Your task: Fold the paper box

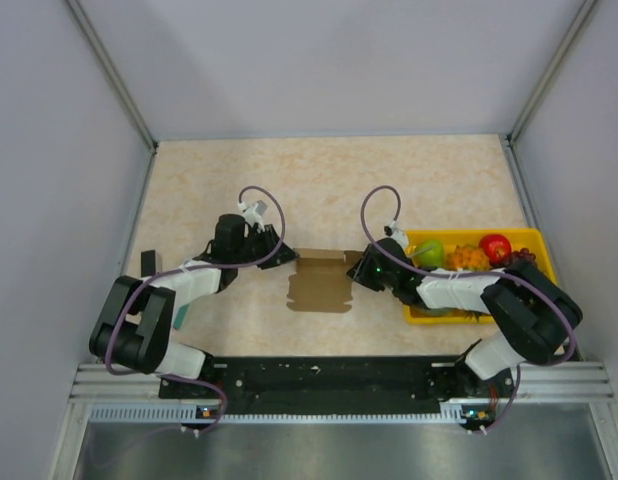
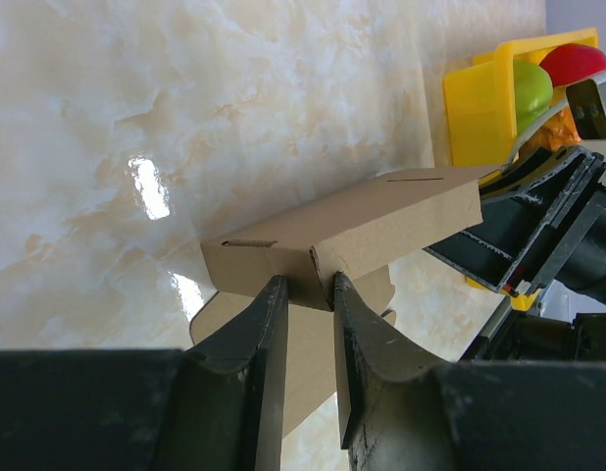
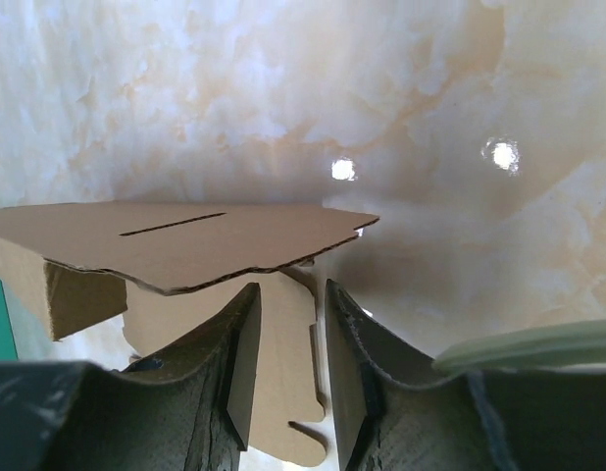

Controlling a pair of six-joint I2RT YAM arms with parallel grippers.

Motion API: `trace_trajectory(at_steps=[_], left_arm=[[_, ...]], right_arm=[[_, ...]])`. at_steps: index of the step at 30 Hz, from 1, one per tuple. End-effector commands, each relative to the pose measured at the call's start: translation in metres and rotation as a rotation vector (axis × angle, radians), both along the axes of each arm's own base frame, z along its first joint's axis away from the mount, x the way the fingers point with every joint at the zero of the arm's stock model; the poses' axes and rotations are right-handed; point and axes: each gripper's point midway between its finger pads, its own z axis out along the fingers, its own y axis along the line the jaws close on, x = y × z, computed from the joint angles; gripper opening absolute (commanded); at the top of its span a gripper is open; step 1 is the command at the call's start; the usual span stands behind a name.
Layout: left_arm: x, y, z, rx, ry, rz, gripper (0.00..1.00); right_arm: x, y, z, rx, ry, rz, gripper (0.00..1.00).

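Left claw [image 2: 308, 289] is closed down to a narrow gap. Its two black fingertips pinch a corner of the raised wall of the paper box [image 2: 381, 226], a thin die-cut sheet of plain brown cardboard. Right claw [image 3: 288, 294] also has its jaws only a little apart. A cardboard flap shows in the gap between its fingers, but I cannot tell if the fingers press it or only stand over it. In the top view the two claws are at opposite ends of the box, the left one at the far left corner and the right one at the right edge.

Under everything is the wide beige surface [image 1: 319, 180] with a marble pattern, glossy enough to show light spots. On its right side stands the rectangular yellow plastic tray [image 2: 477, 113], partly covered by the right arm in the top view.

The paper box lies at the middle of the surface between the two arms, left of the tray and apart from it. It is half formed: one long wall with two thin slots stands up, while other flaps lie flat on the surface.

Inside the tray are a round red fruit [image 1: 496, 247], a green one [image 1: 430, 253] and an orange one [image 1: 467, 258], close together.
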Motion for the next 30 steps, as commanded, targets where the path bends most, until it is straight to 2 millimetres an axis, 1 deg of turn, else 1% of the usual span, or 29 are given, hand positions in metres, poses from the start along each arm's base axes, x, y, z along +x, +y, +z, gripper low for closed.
trace_trajectory(at_steps=[1, 2, 4, 7, 10, 11, 14, 18, 20, 21, 22, 23, 24, 26, 27, 28, 30], left_arm=[[-0.008, 0.007, -0.013, 0.030, 0.037, 0.017, 0.09], [-0.008, 0.007, -0.013, 0.030, 0.039, 0.018, 0.09], [-0.008, 0.007, -0.013, 0.031, 0.038, 0.019, 0.09], [-0.007, 0.007, -0.012, 0.032, 0.037, 0.018, 0.08], [-0.007, 0.007, -0.012, 0.033, 0.036, 0.017, 0.08], [-0.007, 0.007, -0.013, 0.035, 0.036, 0.018, 0.08], [-0.008, 0.008, -0.013, 0.036, 0.037, 0.019, 0.08], [-0.008, 0.007, -0.012, 0.033, 0.034, 0.019, 0.07], [-0.008, 0.007, -0.012, 0.033, 0.033, 0.017, 0.07], [-0.007, 0.007, -0.012, 0.032, 0.034, 0.018, 0.06], [-0.007, 0.006, -0.011, 0.030, 0.033, 0.015, 0.06], [-0.007, 0.006, -0.011, 0.028, 0.034, 0.013, 0.06], [-0.007, 0.005, -0.010, 0.022, 0.032, 0.014, 0.06], [-0.006, 0.005, -0.009, 0.019, 0.032, 0.015, 0.06], [-0.007, 0.004, -0.009, 0.017, 0.031, 0.013, 0.06], [-0.007, 0.004, -0.009, 0.017, 0.033, 0.013, 0.06], [-0.006, 0.004, -0.009, 0.019, 0.032, 0.013, 0.06]], right_arm=[[0.015, 0.004, 0.012, 0.089, -0.066, -0.017, 0.33], [0.018, 0.002, 0.012, 0.097, -0.065, -0.023, 0.33], [0.020, 0.001, 0.009, 0.098, -0.064, -0.020, 0.33], [0.022, 0.002, 0.011, 0.105, -0.080, -0.017, 0.33], [0.024, 0.008, 0.014, 0.131, -0.094, -0.004, 0.33], [0.024, 0.009, 0.011, 0.131, -0.088, -0.002, 0.33], [0.025, 0.013, 0.012, 0.153, -0.094, 0.006, 0.33], [0.025, 0.018, 0.017, 0.166, -0.117, 0.032, 0.33], [0.025, 0.016, 0.017, 0.139, -0.122, 0.032, 0.32], [0.027, 0.018, 0.021, 0.119, -0.136, 0.041, 0.32], [0.021, 0.017, 0.015, 0.079, -0.111, 0.047, 0.32], [0.024, 0.015, 0.016, 0.056, -0.117, 0.032, 0.32], [0.025, 0.017, 0.019, 0.044, -0.129, 0.043, 0.31], [0.024, 0.019, 0.018, 0.020, -0.133, 0.046, 0.28], [0.026, 0.021, 0.021, 0.013, -0.145, 0.050, 0.27], [0.026, 0.022, 0.020, 0.001, -0.143, 0.052, 0.26], [0.028, 0.024, 0.021, -0.028, -0.156, 0.055, 0.21]])
